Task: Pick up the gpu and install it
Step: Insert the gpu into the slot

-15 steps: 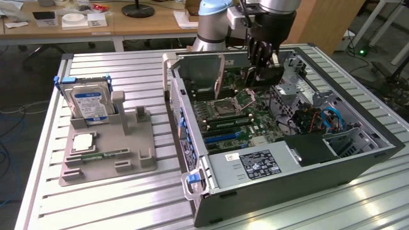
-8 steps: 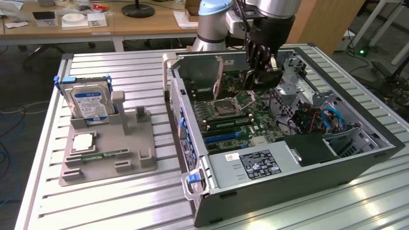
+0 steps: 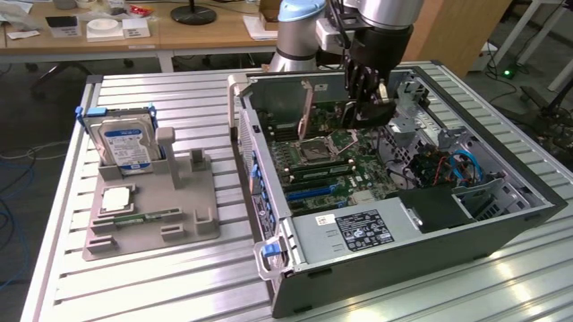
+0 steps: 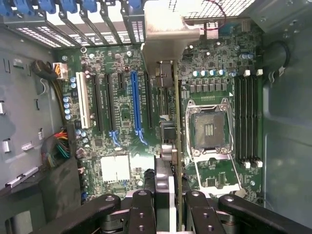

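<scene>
Jaws: clenched on the gpu [image 4: 168, 139], one finger [image 4: 144, 207] on each face of the card.
Gpu: I see it edge-on, held inside the computer case [image 3: 421, 251] at its far end, over the motherboard [image 3: 333, 169]. In the wrist view it sits between the long blue slot [image 4: 135, 105] and the processor socket [image 4: 209, 129]. Its silver bracket [image 4: 165, 34] points toward the case wall that carries the blue latches [image 4: 53, 6]. I cannot tell whether the card's lower edge touches the board.
Computer case: lies open on its side on the desk [image 3: 179, 292], toward the exterior view's right. It holds the motherboard, a boxed power supply [image 3: 353, 231] with a black label at the near end, and blue cables [image 3: 465, 168] on the exterior view's right.
Motherboard: the processor socket is open, with memory slots [image 4: 248, 119] just beside it.
Grey holder [image 3: 184, 231]: stands on the desk at the exterior view's left, well apart from the case.
Holder contents: a hard drive [image 3: 125, 144] with a blue-white label stands upright in the far slot. A square processor chip [image 3: 117, 198] lies flat nearer to the exterior camera. A narrow green memory stick [image 3: 143, 218] lies just near of that.
</scene>
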### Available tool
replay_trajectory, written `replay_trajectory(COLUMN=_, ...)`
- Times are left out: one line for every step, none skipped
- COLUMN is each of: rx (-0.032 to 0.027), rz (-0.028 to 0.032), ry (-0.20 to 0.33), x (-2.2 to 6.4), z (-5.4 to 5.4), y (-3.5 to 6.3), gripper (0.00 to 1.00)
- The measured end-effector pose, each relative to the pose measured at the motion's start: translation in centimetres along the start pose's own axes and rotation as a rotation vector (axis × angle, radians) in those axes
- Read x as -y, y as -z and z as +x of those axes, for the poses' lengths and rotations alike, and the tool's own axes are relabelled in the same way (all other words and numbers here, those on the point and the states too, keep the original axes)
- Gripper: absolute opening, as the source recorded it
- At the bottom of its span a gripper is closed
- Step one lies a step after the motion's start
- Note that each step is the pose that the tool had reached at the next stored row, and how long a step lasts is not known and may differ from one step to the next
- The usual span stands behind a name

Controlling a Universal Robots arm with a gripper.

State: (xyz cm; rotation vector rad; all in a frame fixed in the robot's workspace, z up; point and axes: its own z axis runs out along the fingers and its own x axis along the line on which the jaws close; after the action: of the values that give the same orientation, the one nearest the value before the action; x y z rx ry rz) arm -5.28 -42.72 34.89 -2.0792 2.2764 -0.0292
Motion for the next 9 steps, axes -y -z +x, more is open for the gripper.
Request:
replay_trajectory(rx=0.0000, rz=0.0000, ry=0.000, x=-0.04, z=0.13, y=-0.05, gripper=0.29)
replay_trajectory(rx=0.0000, rz=0.0000, ry=0.000, x=-0.09, z=0.26, y=-0.09, gripper=0.29)
replay_trajectory(rx=0.0000, rz=0.0000, ry=0.000, x=-0.13, z=0.36, y=-0.14, gripper=0.29)
replay_trajectory(rx=0.0000, rz=0.0000, ry=0.000, x=-0.19, z=0.46, y=-0.18, gripper=0.29)
replay_trajectory(rx=0.0001, rz=0.0001, ry=-0.001, x=-0.27, z=0.52, y=-0.23, gripper=0.29)
replay_trajectory(rx=0.0001, rz=0.0002, ry=-0.001, x=-0.39, z=0.54, y=-0.28, gripper=0.29)
replay_trajectory(rx=0.0000, rz=0.0000, ry=-0.001, x=-0.54, z=0.55, y=-0.30, gripper=0.29)
replay_trajectory(rx=0.0009, rz=-0.0001, ry=-0.001, x=-0.68, z=0.57, y=-0.33, gripper=0.29)
replay_trajectory(rx=0.0014, rz=-0.0001, ry=-0.001, x=-0.75, z=0.61, y=-0.38, gripper=0.29)
